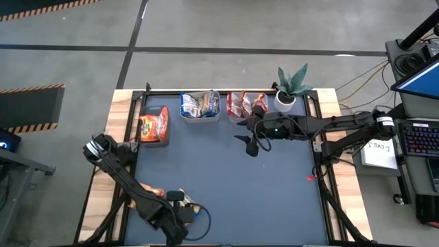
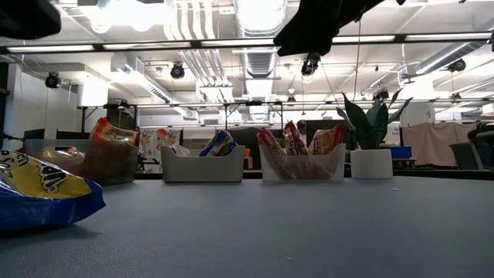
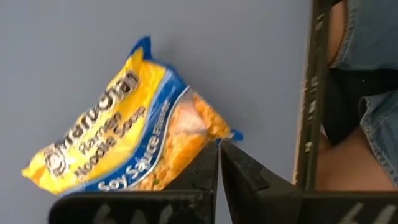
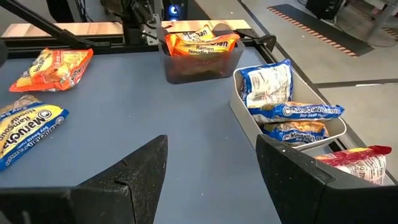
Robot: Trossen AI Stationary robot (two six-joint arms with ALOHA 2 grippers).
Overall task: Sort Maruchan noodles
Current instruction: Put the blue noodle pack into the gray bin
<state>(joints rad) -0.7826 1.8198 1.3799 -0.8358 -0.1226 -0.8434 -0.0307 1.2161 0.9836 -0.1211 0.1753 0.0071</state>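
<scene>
A yellow-and-blue Maruchan packet (image 3: 124,134) lies flat on the blue mat near the table's front edge (image 2: 35,193), with my left gripper (image 3: 219,148) shut at one of its ends. An orange packet (image 4: 53,68) lies on the mat beside it, partly under my left arm in the high view. At the far edge stand three tubs: one with orange packets (image 1: 153,127), one with yellow-and-blue packets (image 1: 199,106), one with red packets (image 1: 245,105). My right gripper (image 4: 211,168) hangs open above the mat in front of the red tub (image 1: 251,144), holding nothing. My left gripper comes steeply from above, and its shut fingertips (image 3: 214,163) meet on the packet's sealed end edge (image 3: 229,135), close to a corner. The fingers hide how much plastic lies between them. The packet rests flat on the mat.
A potted plant (image 1: 291,89) stands at the far right corner, beside the red tub. A black rail (image 3: 311,93) runs along the table's near edge, and a person in jeans (image 3: 364,74) stands just beyond it. The mat's middle (image 1: 274,192) holds no objects.
</scene>
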